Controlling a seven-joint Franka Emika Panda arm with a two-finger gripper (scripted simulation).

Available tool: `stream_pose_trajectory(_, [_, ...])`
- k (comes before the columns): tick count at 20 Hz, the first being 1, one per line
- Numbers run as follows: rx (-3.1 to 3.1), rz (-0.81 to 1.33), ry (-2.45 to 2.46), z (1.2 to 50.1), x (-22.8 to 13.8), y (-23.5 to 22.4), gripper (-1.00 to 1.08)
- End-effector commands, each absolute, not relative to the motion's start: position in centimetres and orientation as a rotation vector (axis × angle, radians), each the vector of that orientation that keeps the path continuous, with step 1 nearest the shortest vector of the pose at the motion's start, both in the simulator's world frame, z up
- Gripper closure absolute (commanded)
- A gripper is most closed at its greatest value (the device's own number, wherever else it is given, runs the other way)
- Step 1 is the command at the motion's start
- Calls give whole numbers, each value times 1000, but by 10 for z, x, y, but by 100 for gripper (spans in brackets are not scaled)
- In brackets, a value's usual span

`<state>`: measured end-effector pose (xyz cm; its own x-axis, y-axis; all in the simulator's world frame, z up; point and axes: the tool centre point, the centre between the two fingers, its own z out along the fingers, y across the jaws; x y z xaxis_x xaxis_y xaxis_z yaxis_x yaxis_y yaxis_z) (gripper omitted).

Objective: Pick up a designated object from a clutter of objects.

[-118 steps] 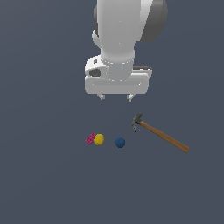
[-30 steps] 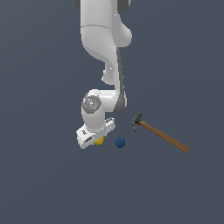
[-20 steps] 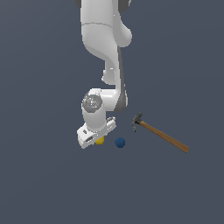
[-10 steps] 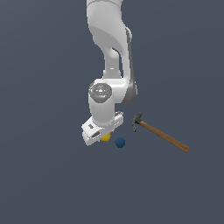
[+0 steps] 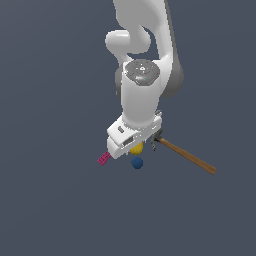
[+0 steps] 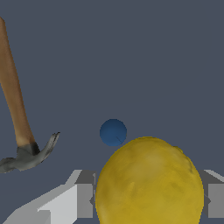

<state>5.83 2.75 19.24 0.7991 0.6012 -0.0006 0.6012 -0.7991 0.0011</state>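
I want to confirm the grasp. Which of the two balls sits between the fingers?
The yellow ball, between the gripper's fingers. The blue ball lies free beyond it.

Flat even simulator light, no cast shadows, sharp throughout, no glare

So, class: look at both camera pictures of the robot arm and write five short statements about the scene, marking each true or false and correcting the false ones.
1. The yellow ball sits between the fingers of the tool. True.
2. The blue ball is held by the tool. False: it lies free, apart from the tool.
3. The hammer has a wooden handle and a metal head. True.
4. In the exterior view, the pink brick lies right of the hammer. False: it lies left of the tool, the hammer right.
5. The hammer rests on the blue ball. False: the wrist view shows a clear gap.
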Motion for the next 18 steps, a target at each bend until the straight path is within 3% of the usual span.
stream_pose_trajectory(1, [2978, 0, 995, 220, 62, 44, 108])
stream_pose_trajectory(10, [2979, 0, 995, 307, 78, 96, 108])
stream_pose_trajectory(18, [2979, 0, 995, 351, 89, 123, 108])
